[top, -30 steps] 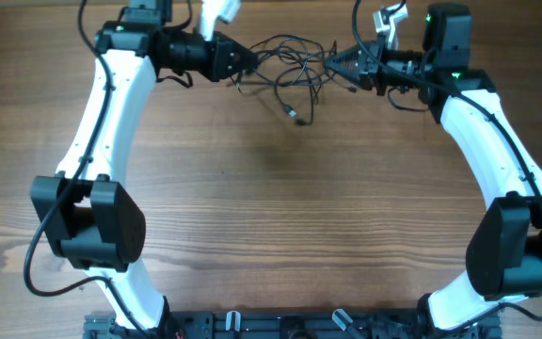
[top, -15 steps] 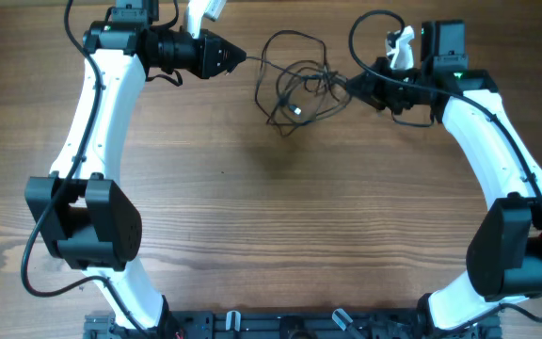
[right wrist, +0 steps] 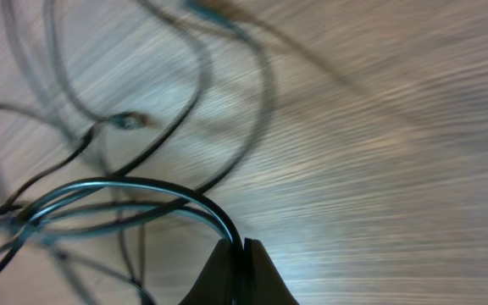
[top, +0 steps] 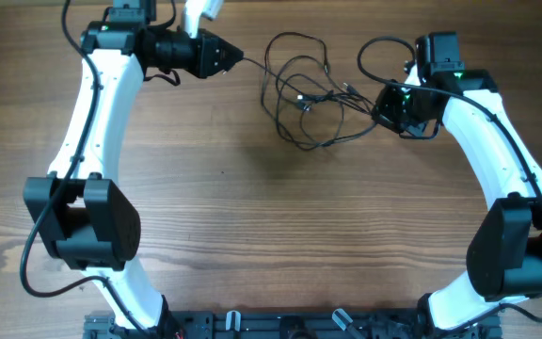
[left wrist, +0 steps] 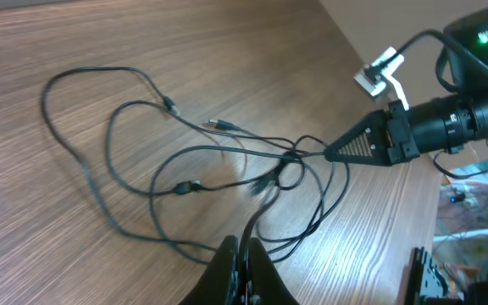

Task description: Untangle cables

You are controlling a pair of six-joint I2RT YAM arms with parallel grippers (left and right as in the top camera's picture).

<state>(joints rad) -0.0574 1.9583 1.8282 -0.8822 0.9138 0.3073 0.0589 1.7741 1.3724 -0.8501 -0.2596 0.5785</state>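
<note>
The cables [top: 299, 94] lie on the far middle of the bench [top: 280, 235], between the two arms, and they are much looser than a second ago. Then they were a tight clump held between two tips that stood close together. Since then the left fingers [top: 236, 58] have drawn off to the left, and the right fingers [top: 381, 98] have swung right and a little nearer. The clump has opened into several wide loops lying flat on the wood.

Both pairs of fingers are closed narrow, each on a strand. In the left wrist view a wire runs straight into the left fingers [left wrist: 244, 267], and another strand leads across the loops to the tip of the right fingers [left wrist: 333, 152]. In the right wrist view, curved strands end between the right fingers [right wrist: 240, 258].

The pull apart seems to be working, since single loops can now be told apart. They still cross one another near the middle, close to the right tip. More spreading, or a fresh grip on a plug end [left wrist: 189, 188], looks needed before any wire comes free.
</note>
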